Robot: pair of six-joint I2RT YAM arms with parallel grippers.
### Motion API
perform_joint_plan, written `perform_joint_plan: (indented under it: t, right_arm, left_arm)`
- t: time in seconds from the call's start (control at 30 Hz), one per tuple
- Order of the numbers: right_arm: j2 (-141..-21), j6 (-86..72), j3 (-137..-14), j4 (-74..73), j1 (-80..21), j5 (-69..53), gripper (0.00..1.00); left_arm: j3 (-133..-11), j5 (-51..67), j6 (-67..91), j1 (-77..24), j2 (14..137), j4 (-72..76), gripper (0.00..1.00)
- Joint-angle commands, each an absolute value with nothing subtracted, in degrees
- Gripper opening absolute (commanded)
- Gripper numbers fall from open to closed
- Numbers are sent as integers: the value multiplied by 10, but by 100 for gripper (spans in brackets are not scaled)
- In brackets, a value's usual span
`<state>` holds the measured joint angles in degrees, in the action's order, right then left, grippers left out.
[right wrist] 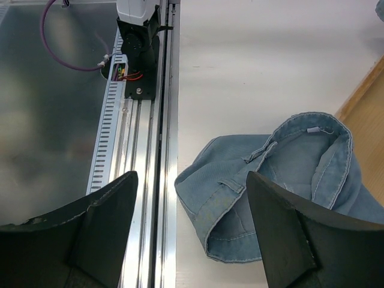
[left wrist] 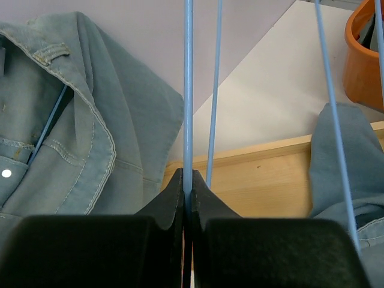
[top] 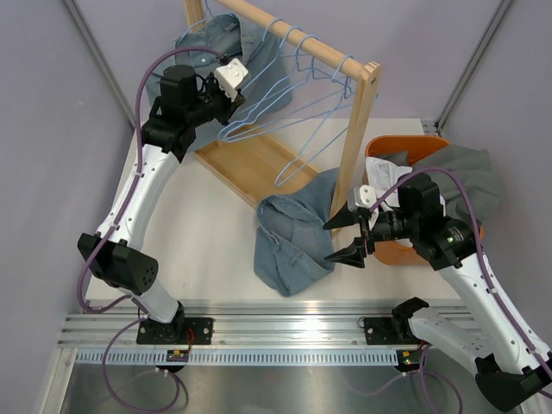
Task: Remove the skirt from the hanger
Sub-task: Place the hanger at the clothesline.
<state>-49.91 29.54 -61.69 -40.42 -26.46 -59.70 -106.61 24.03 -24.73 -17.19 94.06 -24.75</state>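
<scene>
Left gripper (left wrist: 188, 180) is clamped tight on a thin light-blue wire hanger (left wrist: 188, 90). Only the left wrist view shows the pinch; the top view doesn't resolve it. Right gripper (right wrist: 189, 216) is wide open, holding nothing, hovering over the crumpled light-blue denim skirt (right wrist: 282, 174). Skirt lies off-hanger on the white table (right wrist: 252, 72), against the wooden rack (top: 359, 129) post. Right wrist view shows its open waistband. Second denim garment (left wrist: 78, 120) hangs on the rack.

Two denim skirts (top: 293, 246), one basket (top: 392, 148), one rack (top: 358, 129)
</scene>
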Motion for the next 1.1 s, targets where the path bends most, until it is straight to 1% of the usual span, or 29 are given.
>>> perform_joint_plan:
  t: [0.0,0.03,0.13,0.17,0.23,0.3,0.4,0.47,0.53,0.57,0.6,0.63,0.67,0.7,0.73,0.77,0.9,0.97,1.07]
  right_arm:
    - [-500,307,-621,-411,-260,-610,81]
    - [-502,311,-621,-413,-260,-609,81]
    - [-506,329,-619,-424,-260,-605,81]
    - [-509,337,-620,-435,-260,-602,81]
    - [-518,355,-623,-450,-260,-596,82]
    - [-535,384,-635,-479,-264,-584,82]
    - [-571,438,-659,-539,-277,-560,82]
    - [-584,459,-664,-554,-289,-528,82]
    - [-600,468,-664,-555,-320,-482,82]
    - [-604,466,-660,-546,-335,-458,82]
    - [-610,460,-645,-533,-371,-431,83]
    - [-613,455,-636,-520,-392,-367,85]
    - [-617,463,-628,-506,-410,-343,87]
    - [-620,465,-608,-492,-437,-325,91]
    - [-621,438,-596,-467,-447,-282,97]
    - [-621,429,-586,-421,-455,-263,99]
    - [-639,382,-554,-338,-490,-192,99]
    - [-656,339,-528,-282,-521,-124,99]
    - [-698,283,-498,-222,-550,-53,100]
  left_arm:
    - [-1056,251,-265,-171,901,-232,2]
    - [-1056,250,-264,-171,899,-235,4]
    - [-1052,243,-257,-171,893,-233,21]
    - [-1049,235,-253,-171,891,-228,36]
    - [-1038,229,-239,-171,881,-220,54]
    - [-1026,216,-231,-171,871,-202,67]
    - [-1008,195,-218,-171,853,-195,77]
    - [-995,170,-212,-171,835,-200,80]
    - [-980,142,-201,-170,817,-204,91]
    - [-963,102,-196,-170,797,-206,94]
    - [-953,84,-190,-170,782,-207,96]
    - [-941,65,-187,-169,768,-211,99]
    - [-917,27,-183,-169,739,-210,99]
    - [-905,9,-172,-167,723,-211,99]
    - [-893,-1,-166,-167,709,-216,99]
    - [-883,-34,-161,-165,694,-221,99]
    - [-821,-69,-120,-163,603,-255,99]
    - [-777,-80,-90,-163,556,-266,99]
    - [-731,-70,-55,-163,511,-267,99]
